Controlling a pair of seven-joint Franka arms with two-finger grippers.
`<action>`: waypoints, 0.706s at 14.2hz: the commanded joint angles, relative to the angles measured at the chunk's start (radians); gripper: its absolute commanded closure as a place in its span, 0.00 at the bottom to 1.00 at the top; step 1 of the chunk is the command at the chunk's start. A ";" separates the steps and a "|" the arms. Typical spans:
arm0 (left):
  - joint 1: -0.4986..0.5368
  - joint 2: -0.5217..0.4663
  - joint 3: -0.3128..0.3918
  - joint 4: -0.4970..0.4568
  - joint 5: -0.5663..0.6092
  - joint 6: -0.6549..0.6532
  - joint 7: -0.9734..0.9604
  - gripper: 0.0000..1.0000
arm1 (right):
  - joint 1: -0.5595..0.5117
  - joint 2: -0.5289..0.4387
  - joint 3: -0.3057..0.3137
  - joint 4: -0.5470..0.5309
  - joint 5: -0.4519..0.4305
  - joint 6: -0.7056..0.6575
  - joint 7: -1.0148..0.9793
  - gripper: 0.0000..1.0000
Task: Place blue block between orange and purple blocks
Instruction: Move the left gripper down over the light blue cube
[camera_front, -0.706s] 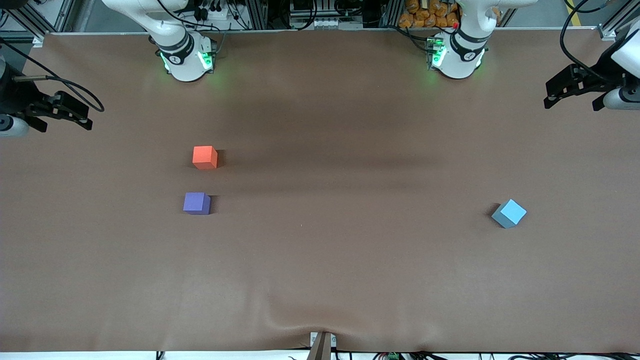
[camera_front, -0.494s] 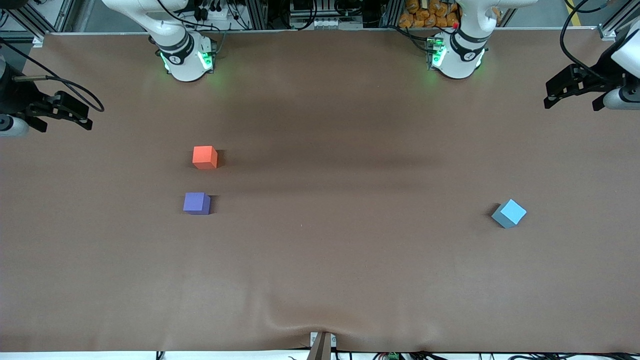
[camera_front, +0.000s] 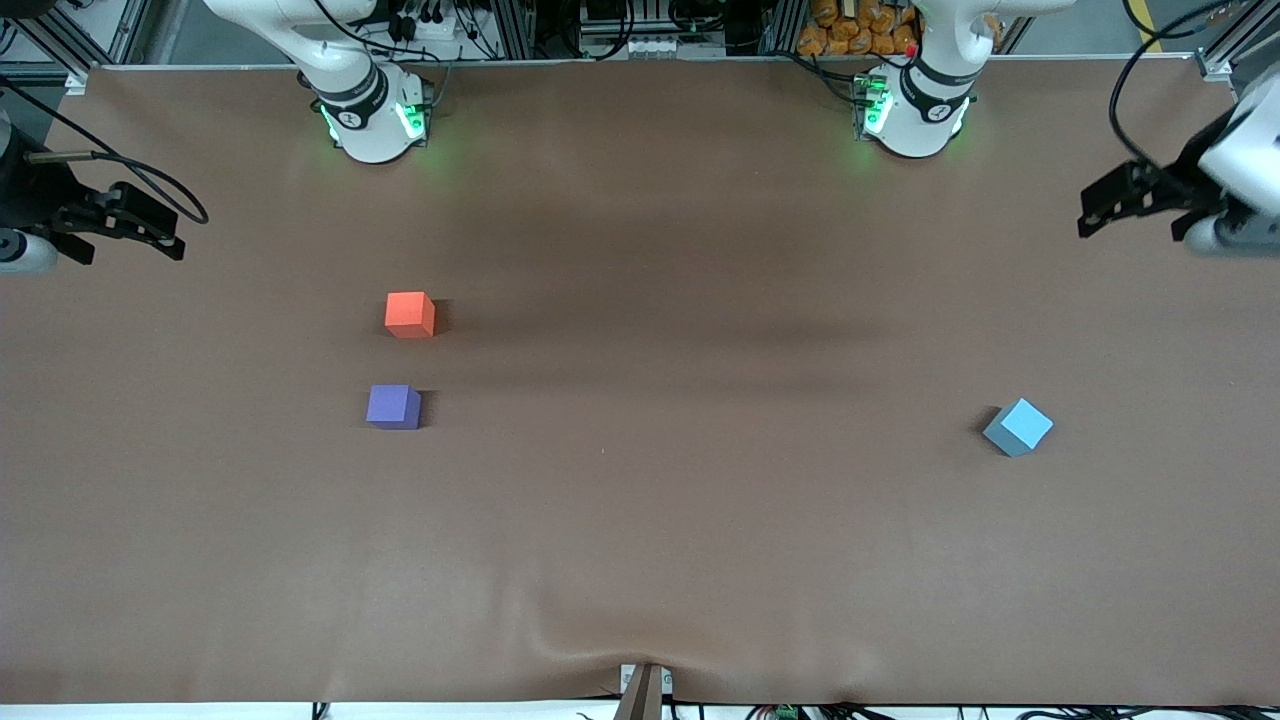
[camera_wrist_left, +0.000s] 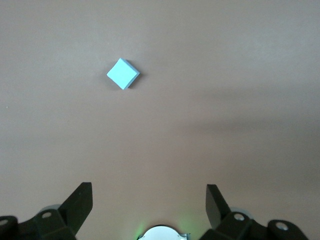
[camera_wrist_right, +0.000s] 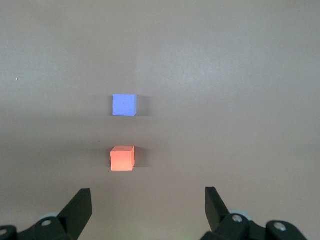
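**Blue cube waits alone as the left arm stirs**

At the right arm's end of the tabletop (camera_front: 640, 560), the right gripper (camera_front: 125, 235) hangs in the air at the table's edge, jaws spread wide and holding nothing; we judge this arm to be waiting. Near it, the orange block (camera_front: 410, 314) and the purple block (camera_front: 393, 407) sit apart, the purple one nearer the front camera, with a bare strip between them that looks little wider than one cube. Well apart from both, toward the left arm's end, the blue block (camera_front: 1018, 427) rests flat on the cloth, turned corner-on to the table's edges. Above that end's edge the left gripper (camera_front: 1140, 205) hovers, jaws fully open and empty.

We judge the blue cube to be light, rigid and matte, so unlikely to slip. We would take it across two opposite flat side faces, turning the wrist to match its diagonal set, not corner to corner.

Compared with half a second ago, we see the left gripper has shifted slightly, while all three blocks and the right gripper lie unchanged.
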 joint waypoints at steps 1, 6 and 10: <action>0.011 0.102 0.000 0.009 0.041 0.038 0.017 0.00 | -0.025 -0.029 0.017 -0.025 0.010 0.006 -0.013 0.00; 0.083 0.226 -0.001 -0.045 0.039 0.223 0.016 0.00 | -0.025 -0.029 0.017 -0.025 0.012 0.006 -0.011 0.00; 0.112 0.313 0.000 -0.106 0.031 0.384 -0.024 0.00 | -0.027 -0.029 0.017 -0.025 0.012 0.006 -0.011 0.00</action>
